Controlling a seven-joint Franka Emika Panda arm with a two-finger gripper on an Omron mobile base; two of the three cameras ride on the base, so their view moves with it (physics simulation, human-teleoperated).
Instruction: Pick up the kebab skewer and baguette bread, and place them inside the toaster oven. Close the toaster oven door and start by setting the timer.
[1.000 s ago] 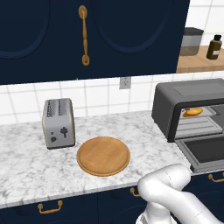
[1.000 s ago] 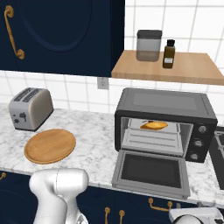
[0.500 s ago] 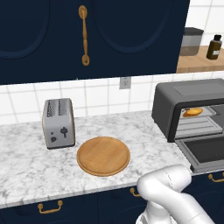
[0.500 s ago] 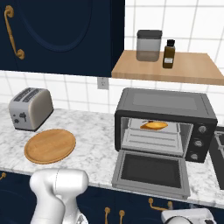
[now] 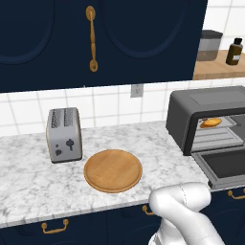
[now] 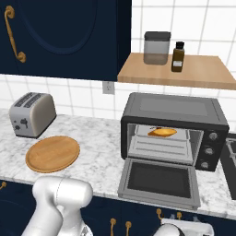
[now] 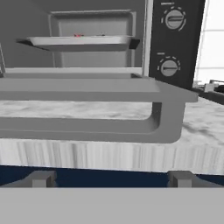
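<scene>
Baguette bread lies on the rack inside the toaster oven, toward the back. A small reddish bit shows on the rack's tray in the hand view — too small to tell whether it is the kebab skewer. The toaster oven door hangs open and flat, reaching past the marble counter edge. In the hand view its bar handle runs across just ahead of the gripper, whose two fingertips stand wide apart with nothing between them — below the handle, not touching it. Three dials sit on the oven's right panel. A round wooden board and a silver toaster stand well to the left.
</scene>
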